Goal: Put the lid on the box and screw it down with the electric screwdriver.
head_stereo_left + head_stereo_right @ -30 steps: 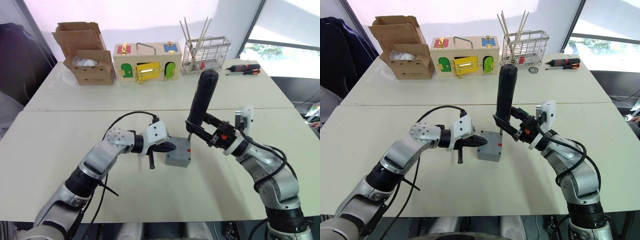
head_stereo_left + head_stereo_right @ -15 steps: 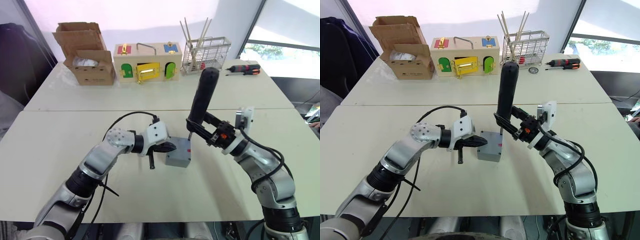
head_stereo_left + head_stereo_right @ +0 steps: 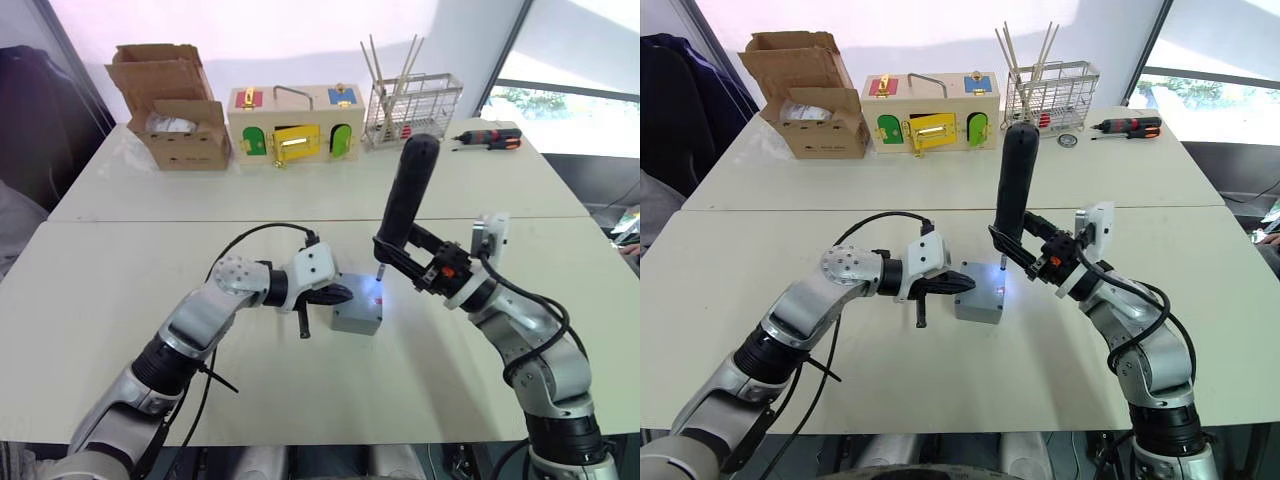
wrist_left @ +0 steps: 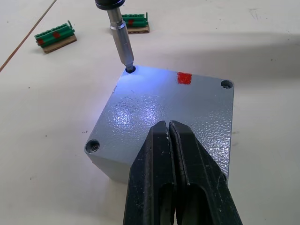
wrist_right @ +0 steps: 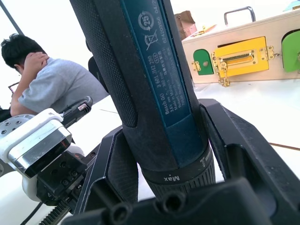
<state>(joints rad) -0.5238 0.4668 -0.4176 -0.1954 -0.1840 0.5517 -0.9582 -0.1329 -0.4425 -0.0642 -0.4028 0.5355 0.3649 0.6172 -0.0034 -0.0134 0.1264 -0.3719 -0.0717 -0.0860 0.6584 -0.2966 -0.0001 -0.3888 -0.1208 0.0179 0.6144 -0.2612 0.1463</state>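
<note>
The grey lid [image 4: 170, 104], with a red mark near one edge, sits on the grey box [image 3: 355, 316] in the middle of the near table. My left gripper [image 4: 168, 125] is shut, its tips lying on the lid's top. The black electric screwdriver [image 3: 405, 193] stands nearly upright with my right gripper [image 3: 393, 256] shut around its lower body. Its metal bit [image 4: 121, 43] sits in a corner screw hole of the lid. A blue-white light from the tip glows on the lid around that corner.
On the far table stand a cardboard box [image 3: 178, 108], a wooden latch box [image 3: 293, 122], a wire rack [image 3: 411, 108] and a red-and-black screwdriver [image 3: 487, 139]. Two green terminal blocks [image 4: 56, 36] lie beyond the grey box. A seated person [image 5: 45, 88] is at the side.
The screwdriver's tip light has come on and now glows on the lid. Both arms and the box have stayed where they were.
</note>
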